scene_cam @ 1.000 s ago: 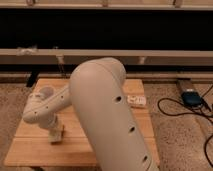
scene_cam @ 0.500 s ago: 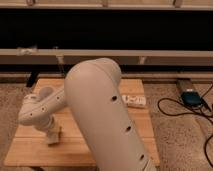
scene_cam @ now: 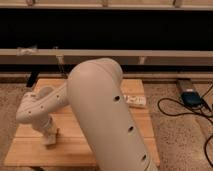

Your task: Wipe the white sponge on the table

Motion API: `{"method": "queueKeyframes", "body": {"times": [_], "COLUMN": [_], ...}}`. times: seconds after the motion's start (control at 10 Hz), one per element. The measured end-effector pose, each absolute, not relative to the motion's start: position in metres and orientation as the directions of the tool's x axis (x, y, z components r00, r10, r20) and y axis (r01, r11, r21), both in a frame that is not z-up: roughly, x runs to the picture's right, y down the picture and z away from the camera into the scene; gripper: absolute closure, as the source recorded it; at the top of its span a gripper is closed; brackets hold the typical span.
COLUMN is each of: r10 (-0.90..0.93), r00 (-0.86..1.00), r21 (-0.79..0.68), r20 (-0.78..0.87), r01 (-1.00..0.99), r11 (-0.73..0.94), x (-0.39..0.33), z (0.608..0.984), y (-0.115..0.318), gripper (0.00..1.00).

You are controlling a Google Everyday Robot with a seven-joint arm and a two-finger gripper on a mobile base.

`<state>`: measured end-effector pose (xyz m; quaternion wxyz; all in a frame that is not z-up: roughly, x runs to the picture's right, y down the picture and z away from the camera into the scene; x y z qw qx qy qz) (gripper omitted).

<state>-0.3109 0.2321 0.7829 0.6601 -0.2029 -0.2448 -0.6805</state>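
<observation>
The light-brown wooden table point(scene_cam: 30, 150) fills the lower middle of the camera view. My big white arm rises from the front and bends left over it. My gripper point(scene_cam: 50, 136) points down onto the table's left front part. A small cream block, the white sponge point(scene_cam: 50, 141), shows at the gripper's tip, against the tabletop. The gripper covers most of it.
A small white flat object point(scene_cam: 135, 101) lies near the table's right edge. A blue device point(scene_cam: 191, 97) with black cables point(scene_cam: 206, 116) lies on the speckled floor to the right. A long light rail point(scene_cam: 150, 55) runs behind the table, in front of a dark wall.
The gripper end of the arm has shifted a little to the left and toward the table's front edge, staying down at the tabletop.
</observation>
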Motion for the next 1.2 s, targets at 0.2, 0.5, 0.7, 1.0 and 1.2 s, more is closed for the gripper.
{"method": "queueKeyframes", "body": {"times": [0.2,0.5,0.7,1.0,1.2], "r10": [-0.780,-0.751,-0.751,-0.752,-0.754], "r00": [0.005,0.141,0.179,0.230,0.226], "r21": [0.024,-0.042,-0.048,-0.051,-0.047], "r20": [0.626,0.646,0.636,0.618,0.617], "r01": [0.999,0.988,0.980,0.966,0.967], "r11": [0.026,0.149,0.193,0.253,0.251], "x": [-0.290,-0.260,-0.257,-0.252,-0.253], "z": [0.783,0.785,0.782,0.779,0.778], "y": [0.236,0.224,0.214,0.199,0.199], "gripper": [0.20,0.20,0.20,0.20,0.20]}}
